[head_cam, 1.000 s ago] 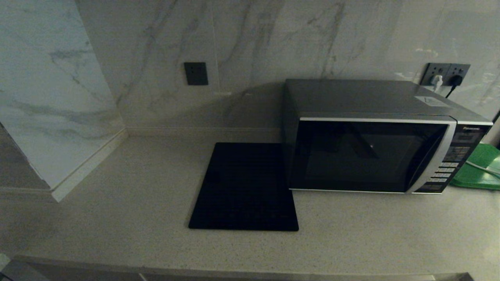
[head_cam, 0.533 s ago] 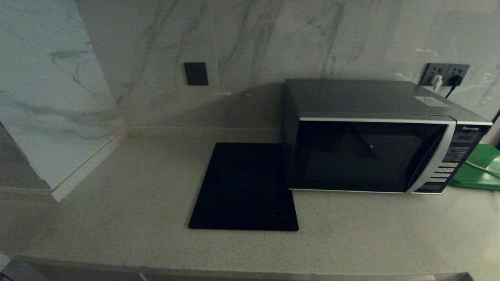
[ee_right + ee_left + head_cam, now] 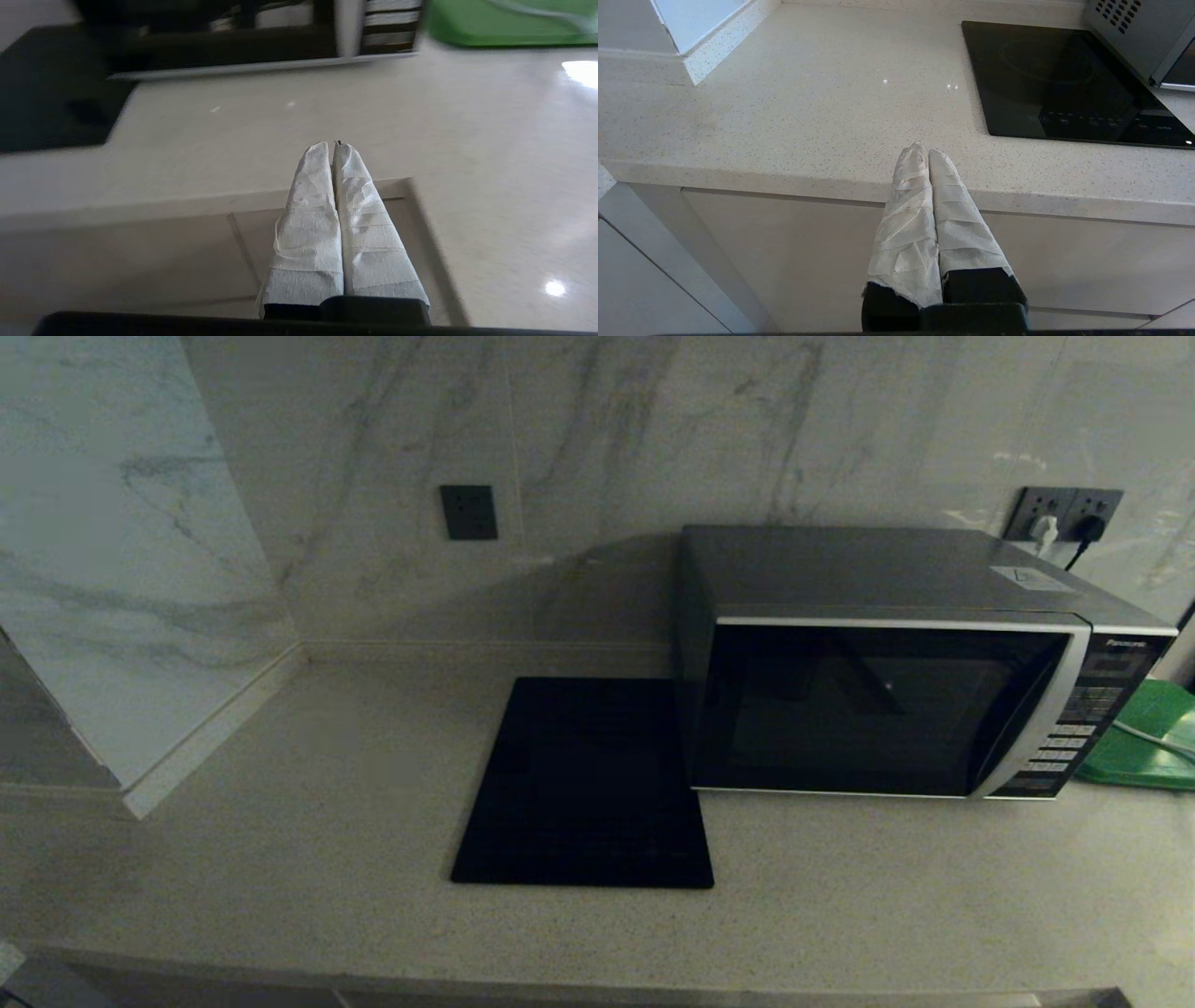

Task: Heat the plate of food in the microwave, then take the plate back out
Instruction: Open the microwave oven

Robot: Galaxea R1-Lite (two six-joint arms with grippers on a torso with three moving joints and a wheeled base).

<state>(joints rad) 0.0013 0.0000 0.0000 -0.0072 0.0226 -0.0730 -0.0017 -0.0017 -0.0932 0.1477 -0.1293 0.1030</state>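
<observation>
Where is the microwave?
In the head view the microwave sits on the right of the counter, door closed, between a black slab and a green thing.

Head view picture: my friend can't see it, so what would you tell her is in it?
A dark grey microwave with its black door shut stands on a pale counter, right of a flat black slab. Something green lies at its other side, and no plate or robot arm shows.

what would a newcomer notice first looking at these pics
The big dark microwave with its door shut dominates the right of the counter, a flat black slab lying against its left side. No plate of food shows anywhere. Both cloth-wrapped tools, left and right, are shut and sit near the counter's front edge.
</observation>
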